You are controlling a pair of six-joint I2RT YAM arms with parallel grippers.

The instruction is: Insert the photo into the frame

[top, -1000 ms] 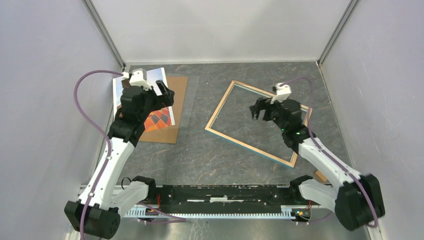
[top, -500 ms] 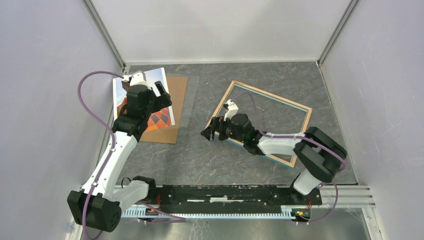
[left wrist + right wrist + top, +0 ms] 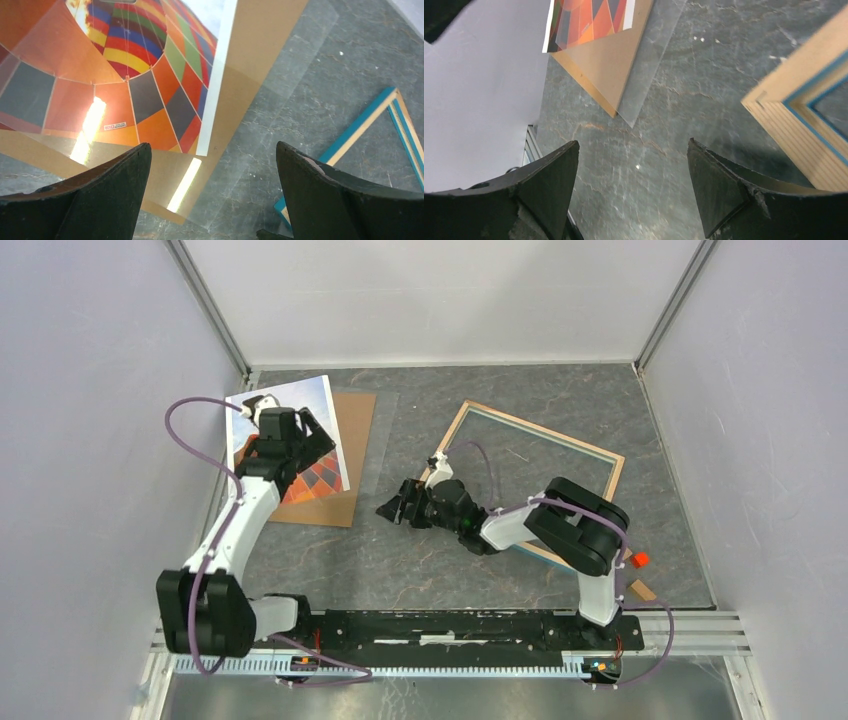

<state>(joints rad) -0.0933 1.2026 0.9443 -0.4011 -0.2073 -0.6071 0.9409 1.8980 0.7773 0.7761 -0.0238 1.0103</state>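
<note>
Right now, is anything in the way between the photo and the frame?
Only the robot itself: the open right gripper sits over the table between the photo and the frame, and its arm lies across the frame's near edge.

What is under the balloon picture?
A plain brown board lies under the photo, sticking out at its right and near edges. A clear sheet shows beside the board; its place in the stack is unclear. Whatever is beneath the board is covered.
</note>
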